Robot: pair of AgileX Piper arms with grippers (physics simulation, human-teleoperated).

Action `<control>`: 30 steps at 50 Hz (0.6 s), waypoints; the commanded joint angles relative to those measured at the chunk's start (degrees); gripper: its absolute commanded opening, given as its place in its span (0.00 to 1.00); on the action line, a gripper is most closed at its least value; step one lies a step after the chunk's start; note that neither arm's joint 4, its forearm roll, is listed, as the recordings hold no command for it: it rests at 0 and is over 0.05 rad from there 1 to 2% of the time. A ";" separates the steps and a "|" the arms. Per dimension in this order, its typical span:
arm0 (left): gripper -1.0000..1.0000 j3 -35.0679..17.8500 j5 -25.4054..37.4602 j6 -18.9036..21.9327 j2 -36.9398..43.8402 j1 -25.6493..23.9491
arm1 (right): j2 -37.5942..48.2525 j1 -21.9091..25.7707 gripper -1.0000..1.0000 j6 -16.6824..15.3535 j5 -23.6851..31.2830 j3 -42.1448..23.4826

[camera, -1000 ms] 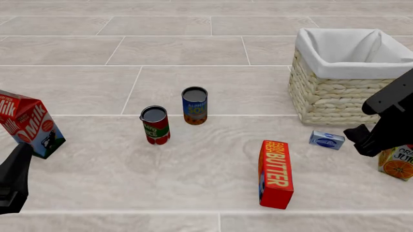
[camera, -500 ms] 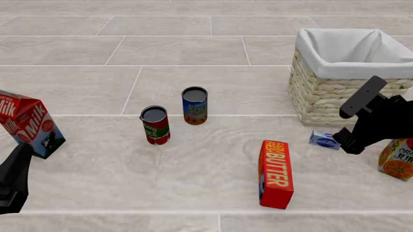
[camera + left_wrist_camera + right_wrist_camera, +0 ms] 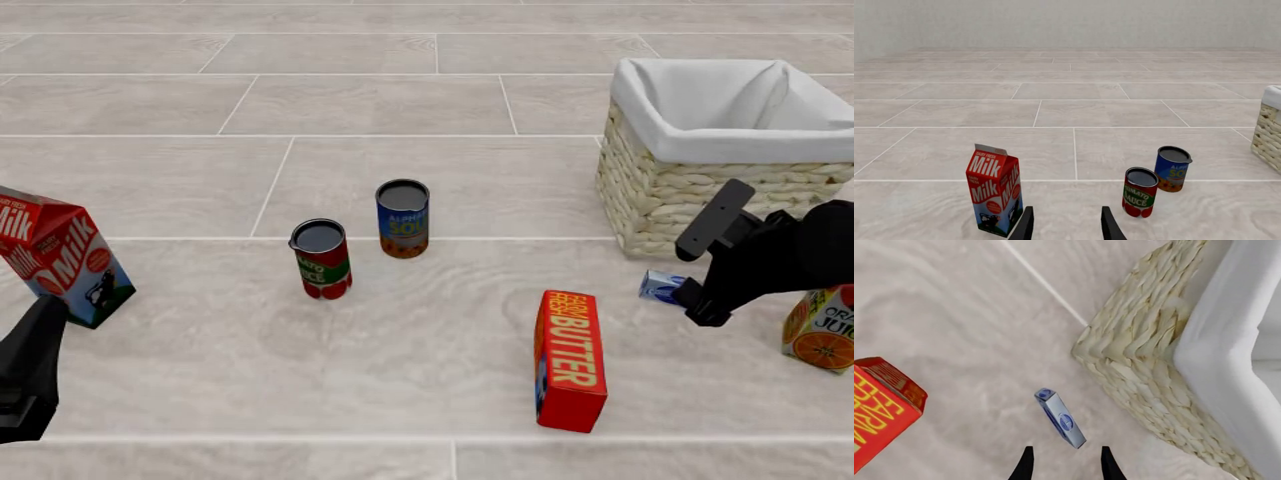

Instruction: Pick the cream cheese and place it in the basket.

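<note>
Hovering with spread fingers, the right gripper [image 3: 1063, 465] has the cream cheese [image 3: 1060, 418] just ahead, so it can descend; the basket [image 3: 1174, 340] stands beyond.

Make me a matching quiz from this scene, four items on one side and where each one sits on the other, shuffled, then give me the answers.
Items:
1. cream cheese
2. milk carton
3. butter box
4. orange juice carton

Places (front view):
A. far left, near the left gripper
B. lying flat at centre-right, nearest the camera
C. far right edge, below the basket
D. on the floor beside the basket, just ahead of the right gripper

Pairs: 1-D, 2-A, 3-B, 4-C
</note>
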 commanded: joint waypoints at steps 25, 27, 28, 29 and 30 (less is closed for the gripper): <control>1.00 0.00 0.00 0.00 0.00 0.00 | 9.91 -0.59 1.00 -2.45 -1.80 -5.12; 1.00 0.00 0.00 0.00 0.00 0.00 | 10.42 -0.98 1.00 -2.94 -2.07 -5.26; 1.00 0.00 0.00 0.00 0.00 0.00 | 10.92 -1.46 1.00 -3.59 -2.47 -5.24; 1.00 0.00 0.00 0.00 0.00 0.00 | 11.01 -1.30 1.00 -3.38 -2.37 -5.44; 1.00 0.00 0.00 0.00 0.00 0.00 | 10.86 -1.25 1.00 -3.35 -2.05 -5.55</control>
